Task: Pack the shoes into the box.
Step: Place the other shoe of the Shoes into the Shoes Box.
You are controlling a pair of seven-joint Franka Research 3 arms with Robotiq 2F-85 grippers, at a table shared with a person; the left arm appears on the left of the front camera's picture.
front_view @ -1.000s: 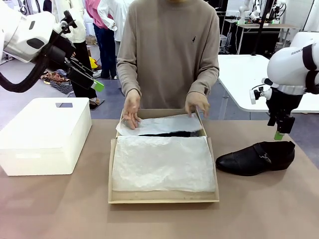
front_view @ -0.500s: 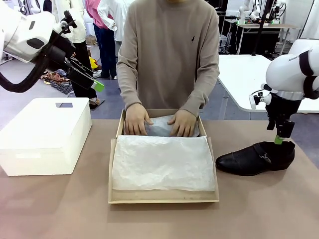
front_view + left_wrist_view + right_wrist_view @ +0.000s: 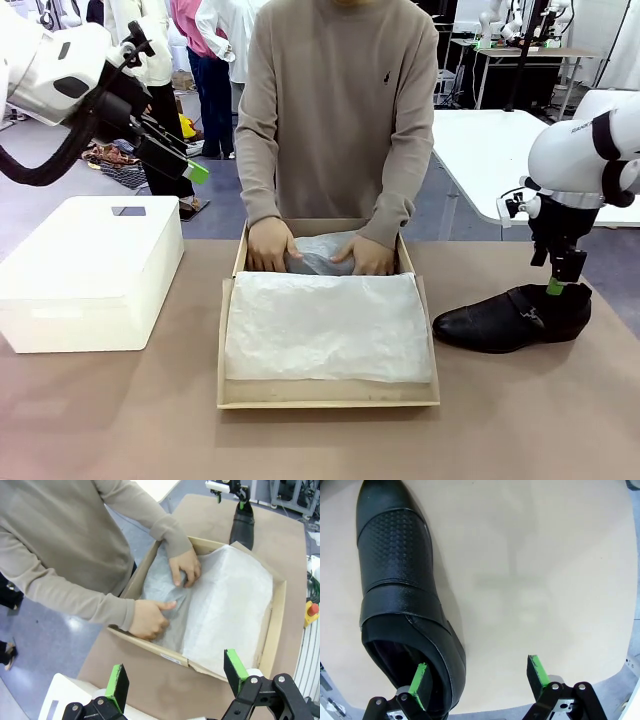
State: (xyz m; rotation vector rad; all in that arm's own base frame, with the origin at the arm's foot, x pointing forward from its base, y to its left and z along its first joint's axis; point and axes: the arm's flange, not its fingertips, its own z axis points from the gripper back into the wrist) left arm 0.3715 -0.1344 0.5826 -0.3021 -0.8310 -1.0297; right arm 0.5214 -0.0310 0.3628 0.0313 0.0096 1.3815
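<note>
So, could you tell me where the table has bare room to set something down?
Bare table runs along the near edge, in front of the white bin, the box and the shoe. A narrow strip lies between bin and box. Crowded: the box's far end, under the person's hands, and the shoe's heel, where the open right tool is.

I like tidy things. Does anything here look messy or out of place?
Nothing is spilled or broken. One shoe lies on the table beside the box, not in it; the open right gripper is at its heel. The tissue at the box's far end is crumpled under the person's hands.
</note>
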